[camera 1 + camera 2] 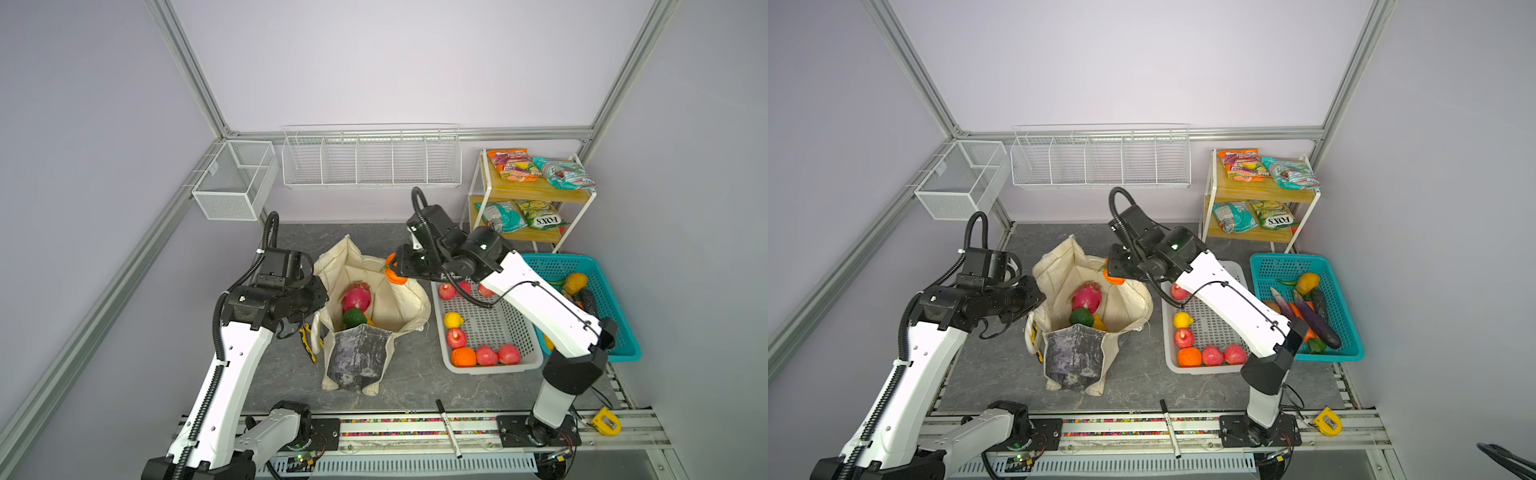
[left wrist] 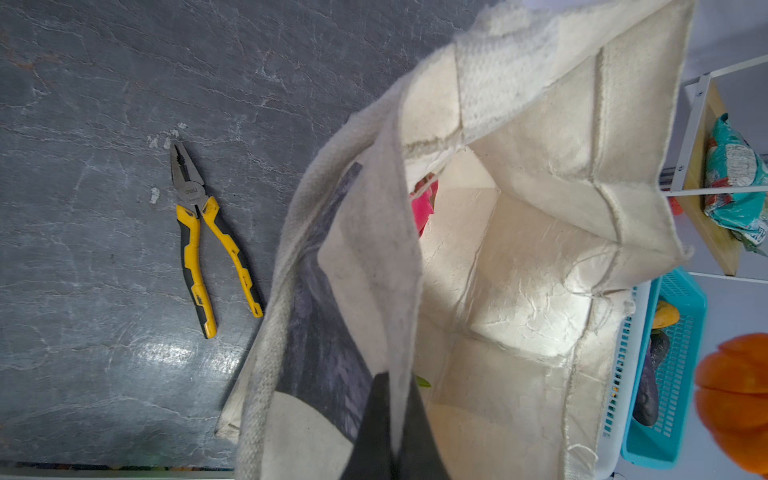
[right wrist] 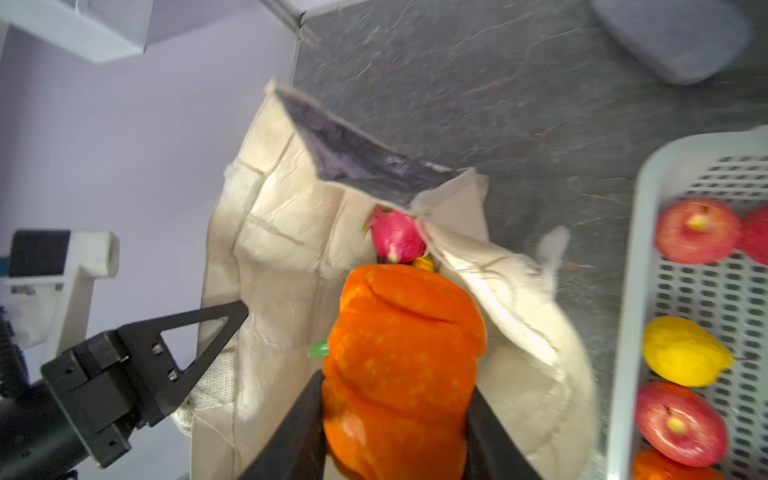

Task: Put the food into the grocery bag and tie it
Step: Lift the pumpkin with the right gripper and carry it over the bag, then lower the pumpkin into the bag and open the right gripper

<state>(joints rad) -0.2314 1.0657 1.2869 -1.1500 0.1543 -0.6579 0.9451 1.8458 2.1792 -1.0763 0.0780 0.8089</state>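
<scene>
- Left gripper (image 2: 388, 428) pinches the grocery bag (image 2: 519, 249) by its rim — pliers (image 2: 195, 237) lie just beside.
- Right gripper (image 3: 397, 399) clamps the pumpkin (image 3: 403, 332) at the bag's mouth; dragon fruit (image 3: 395, 237) inside.

— How is the left arm (image 1: 232, 361) set?
— It reaches in from the left with the wrist turned inward. The left end effector (image 2: 392, 405) is pinched tight on the rim of the grocery bag (image 1: 415, 293).
— And the right arm (image 1: 536, 299)?
— Elbow bent, forearm stretched toward the middle. The right end effector (image 3: 397, 382) angles down, jaws partway apart, clamping the pumpkin (image 3: 403, 332).
</scene>
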